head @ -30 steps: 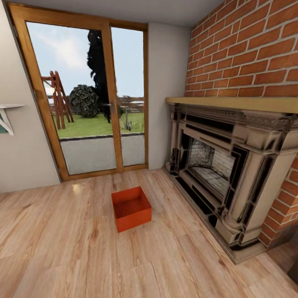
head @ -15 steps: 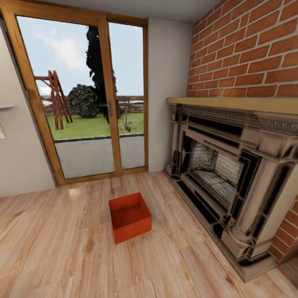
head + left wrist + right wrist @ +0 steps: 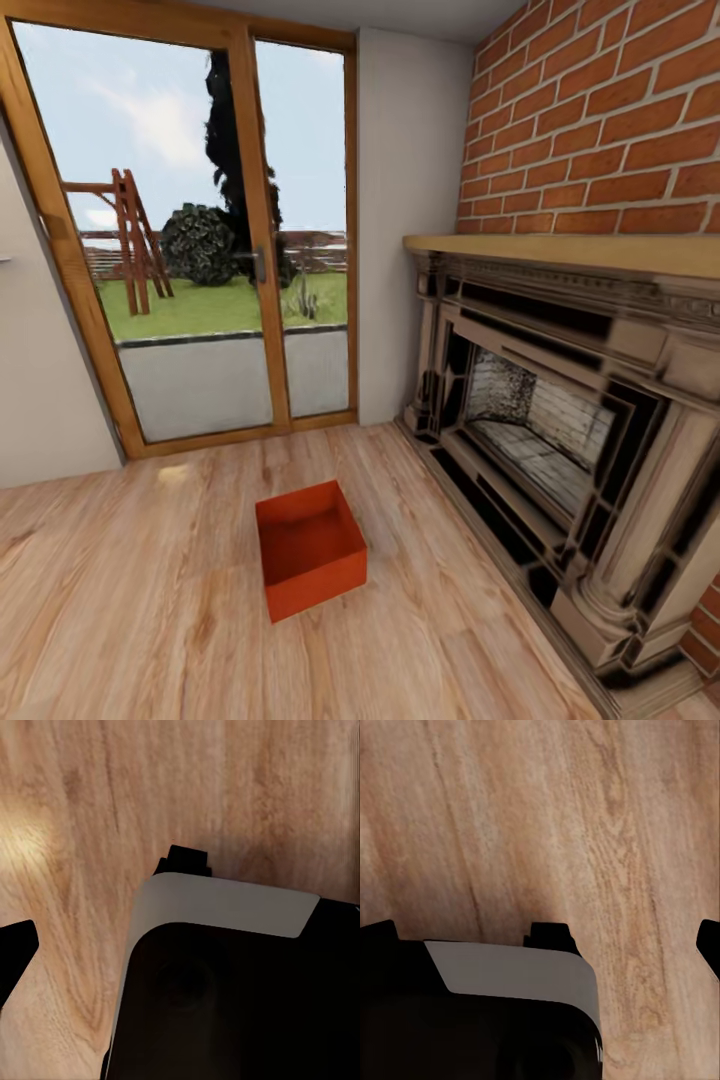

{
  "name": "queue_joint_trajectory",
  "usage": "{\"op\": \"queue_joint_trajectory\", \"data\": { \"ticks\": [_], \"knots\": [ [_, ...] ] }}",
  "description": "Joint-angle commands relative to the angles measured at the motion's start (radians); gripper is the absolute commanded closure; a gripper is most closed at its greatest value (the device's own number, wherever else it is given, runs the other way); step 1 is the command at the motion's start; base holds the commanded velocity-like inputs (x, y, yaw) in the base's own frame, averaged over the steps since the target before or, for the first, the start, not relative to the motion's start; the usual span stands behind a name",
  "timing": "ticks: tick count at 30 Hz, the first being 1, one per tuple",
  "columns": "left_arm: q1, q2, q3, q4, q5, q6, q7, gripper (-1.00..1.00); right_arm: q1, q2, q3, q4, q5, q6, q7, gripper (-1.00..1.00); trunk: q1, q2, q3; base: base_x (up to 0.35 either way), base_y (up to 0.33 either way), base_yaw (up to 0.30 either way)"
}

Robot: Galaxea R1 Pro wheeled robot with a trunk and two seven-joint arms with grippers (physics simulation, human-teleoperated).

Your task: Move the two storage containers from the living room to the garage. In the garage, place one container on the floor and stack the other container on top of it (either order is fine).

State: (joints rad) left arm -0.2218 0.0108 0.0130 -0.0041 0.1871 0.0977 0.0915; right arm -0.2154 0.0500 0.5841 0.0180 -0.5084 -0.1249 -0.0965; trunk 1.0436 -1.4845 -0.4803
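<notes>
Hanging over bare plank floor (image 3: pixel 585 817), both grippers show only dark finger tips at their frames' edges; jaw spread cannot be told; the orange-red storage container (image 3: pixel 310 548), lower centre in the head view, left of the fireplace (image 3: pixel 560 420), looks rigid and light; best gripped by a rim.

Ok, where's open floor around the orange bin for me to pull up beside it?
Bare wood floor lies wide open on the storage container's side away from the fireplace, and between it and the glass door. The strip between the bin and the fireplace hearth is narrower, so that side is tight.
</notes>
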Motion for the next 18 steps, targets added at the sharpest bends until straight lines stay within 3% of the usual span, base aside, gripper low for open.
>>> {"op": "queue_joint_trajectory", "data": {
  "ticks": [1, 18],
  "knots": [
    [-0.001, 0.000, 0.001, 0.000, 0.006, 0.004, 0.002, -1.00, -0.001, 0.001, 0.009, 0.002, -0.009, -0.004, -0.002, -1.00, 0.001, 0.000, -0.001, 0.322, 0.000, 0.000],
    [0.000, 0.000, 0.001, 0.000, 0.006, 0.004, 0.002, -1.00, -0.001, 0.001, 0.008, 0.002, -0.009, -0.004, -0.002, -1.00, 0.001, 0.000, -0.001, 0.322, 0.000, 0.000]
  ]
}}
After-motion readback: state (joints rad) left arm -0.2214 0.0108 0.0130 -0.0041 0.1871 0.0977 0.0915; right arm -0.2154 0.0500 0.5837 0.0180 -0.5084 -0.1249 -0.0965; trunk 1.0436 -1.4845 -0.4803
